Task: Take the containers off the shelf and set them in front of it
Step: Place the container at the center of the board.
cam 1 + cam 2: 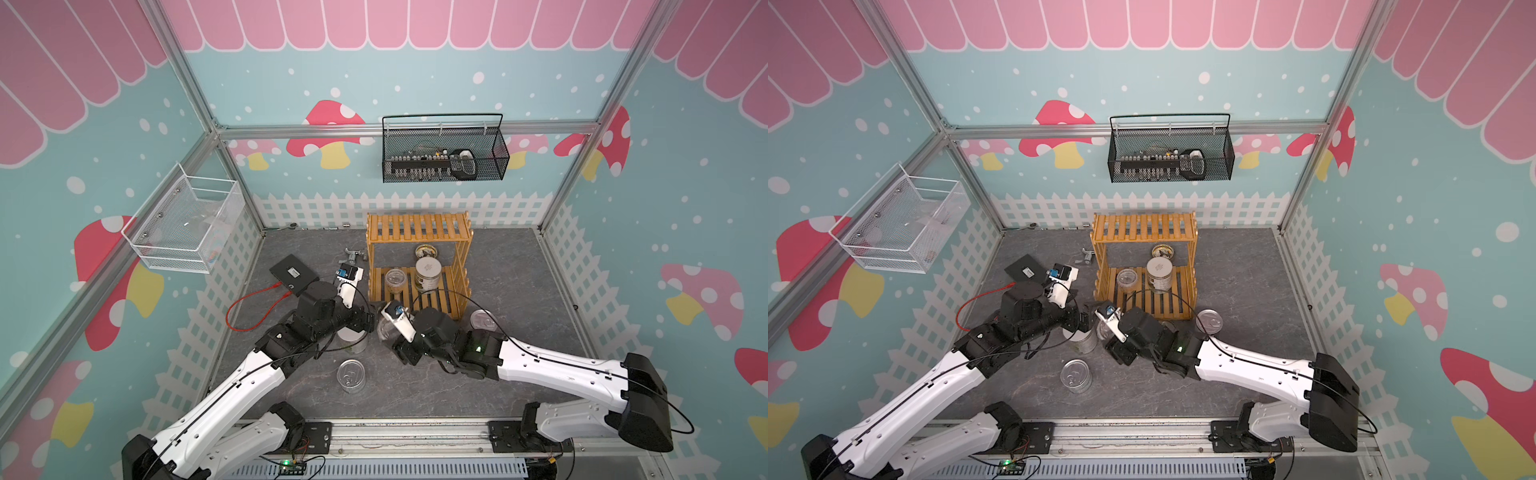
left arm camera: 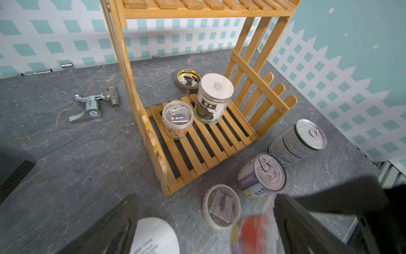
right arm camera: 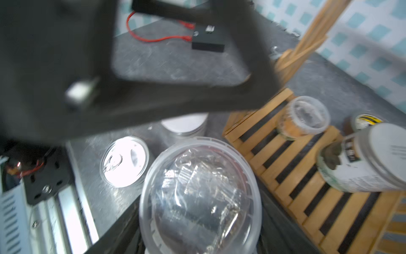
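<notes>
Clear jar (image 3: pixel 200 193) in right gripper (image 3: pixel 198 224) (near shelf (image 3: pixel 259 112))

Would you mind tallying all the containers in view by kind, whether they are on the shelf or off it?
silver pull-tab tins: 3
white-lidded jars: 2
clear plastic jars: 3
Total: 8

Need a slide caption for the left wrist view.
Clear jar and white-lidded jar sit on the shelf; purple-labelled tin stands on the tabletop.
</notes>
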Robot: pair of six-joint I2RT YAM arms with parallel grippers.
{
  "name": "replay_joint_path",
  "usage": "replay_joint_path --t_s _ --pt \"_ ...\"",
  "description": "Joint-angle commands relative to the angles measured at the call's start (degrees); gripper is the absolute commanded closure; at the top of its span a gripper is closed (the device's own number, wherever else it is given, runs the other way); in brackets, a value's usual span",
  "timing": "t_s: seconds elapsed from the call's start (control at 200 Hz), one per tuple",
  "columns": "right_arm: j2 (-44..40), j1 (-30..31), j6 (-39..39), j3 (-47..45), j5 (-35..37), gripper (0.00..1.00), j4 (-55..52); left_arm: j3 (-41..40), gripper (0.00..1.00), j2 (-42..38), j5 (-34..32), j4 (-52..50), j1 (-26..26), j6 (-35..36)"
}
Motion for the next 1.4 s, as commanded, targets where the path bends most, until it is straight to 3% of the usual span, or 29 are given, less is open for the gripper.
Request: replay_joint_path --t_s 0.0,0.25,0.425,0.821,1.396 --pt "-0.6 1.7 -2.8 -3.0 -2.6 0.33 1.3 1.9 0.01 0.1 0.5 0.3 0.3 0.4" --pt "-1.0 2.5 -1.1 -8.0 -5.9 0.33 3.1 2.0 0.01 0.1 -0.5 -1.1 0.6 0.2" --pt "0.2 3.0 -2.1 -10.3 -8.6 0.35 1.6 -0.3 0.01 0.4 0.5 -1.0 3.5 -1.4" --pt "5.2 3.3 -3.3 -11.7 -7.0 0.36 3.8 -1.4 0.01 0.7 3.4 0.0 5.4 -1.6" --pt "10.5 3.1 -4.5 -12.7 -3.6 0.25 5.8 -1.8 0.01 0.4 5.5 0.0 5.4 -0.3"
